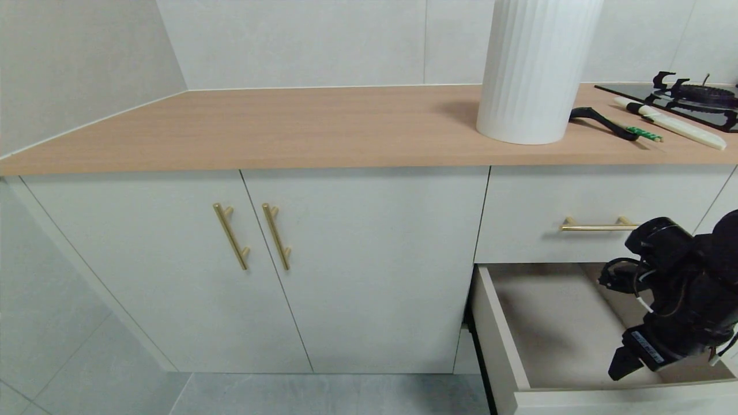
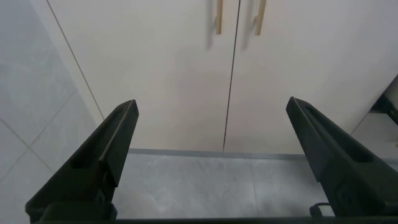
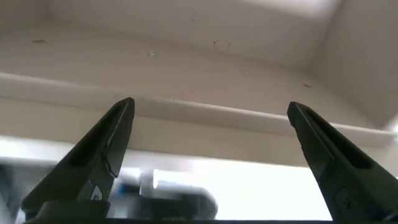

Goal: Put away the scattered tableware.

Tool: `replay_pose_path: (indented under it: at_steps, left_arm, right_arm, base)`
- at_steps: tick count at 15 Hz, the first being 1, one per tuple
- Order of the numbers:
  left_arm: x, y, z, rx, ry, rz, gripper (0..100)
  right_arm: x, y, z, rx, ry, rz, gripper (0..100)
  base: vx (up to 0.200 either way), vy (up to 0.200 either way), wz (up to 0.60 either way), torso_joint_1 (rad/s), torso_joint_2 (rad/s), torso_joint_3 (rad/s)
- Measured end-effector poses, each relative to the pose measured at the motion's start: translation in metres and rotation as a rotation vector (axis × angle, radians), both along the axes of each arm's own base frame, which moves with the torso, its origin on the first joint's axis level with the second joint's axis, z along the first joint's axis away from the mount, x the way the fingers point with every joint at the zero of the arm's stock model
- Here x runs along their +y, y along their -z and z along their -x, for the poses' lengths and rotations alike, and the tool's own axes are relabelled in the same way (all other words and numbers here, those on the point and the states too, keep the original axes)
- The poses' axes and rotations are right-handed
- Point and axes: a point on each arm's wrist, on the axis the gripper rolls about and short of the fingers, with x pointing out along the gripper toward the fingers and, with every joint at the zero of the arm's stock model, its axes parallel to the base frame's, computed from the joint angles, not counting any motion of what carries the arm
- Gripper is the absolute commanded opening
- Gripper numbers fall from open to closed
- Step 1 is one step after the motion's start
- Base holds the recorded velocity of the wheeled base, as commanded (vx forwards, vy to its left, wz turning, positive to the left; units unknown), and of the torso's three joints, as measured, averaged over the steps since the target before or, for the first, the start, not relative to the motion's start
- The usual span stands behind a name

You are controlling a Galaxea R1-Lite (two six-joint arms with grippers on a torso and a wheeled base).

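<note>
Above and beyond the right fingers: a black-handled tool (image 1: 605, 122) with a green tip and a long white utensil (image 1: 671, 122) lie on the desk (image 1: 288, 127), well apart from them.
Right fingers (image 1: 625, 363): spread wide with nothing between them, hanging inside the open drawer (image 1: 501, 323) near its front.
Left fingers (image 2: 102, 162): also spread wide and bare, low down facing the cabinet doors (image 2: 186, 74), well apart from the tableware.
Nearer arm: the right, as I judge it.
Long axes: both pieces slant the same way, side by side, from the far side toward the desk's near edge on the robot's right.
Crowding: the black handle's end lies just beside the foot of a ribbed white vessel (image 1: 533, 69). The white utensil lies next to the stove (image 1: 697, 95).
Way up: the closed drawer front and its brass handle (image 1: 597, 226) stand between the fingers and the desk's edge, so the arm would likely have to back out before rising.
Room: the drawer floor looks bare and broad.
</note>
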Motion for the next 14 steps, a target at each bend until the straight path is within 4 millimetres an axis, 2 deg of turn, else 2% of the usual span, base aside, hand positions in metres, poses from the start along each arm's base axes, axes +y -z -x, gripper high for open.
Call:
replay_pose_path:
  at_steps: [2,4,14]
  left_arm:
    - [0.000,0.000,0.000,0.000,0.000,0.000,100]
    - [0.000,0.000,0.000,0.000,0.000,0.000,100]
    - [0.000,0.000,0.000,0.000,0.000,0.000,100]
  right_arm:
    - [0.005,-0.011,0.002,-0.012,-0.020,0.001,100]
    - [0.008,-0.013,0.003,-0.019,-0.031,0.003,100]
    - [0.024,0.018,0.030,0.126,-0.115,0.030,100]
  base:
    - [0.000,0.000,0.00,0.000,0.00,0.000]
    - [0.000,0.000,0.00,0.000,0.00,0.000]
    - [0.000,0.000,0.00,0.000,0.00,0.000]
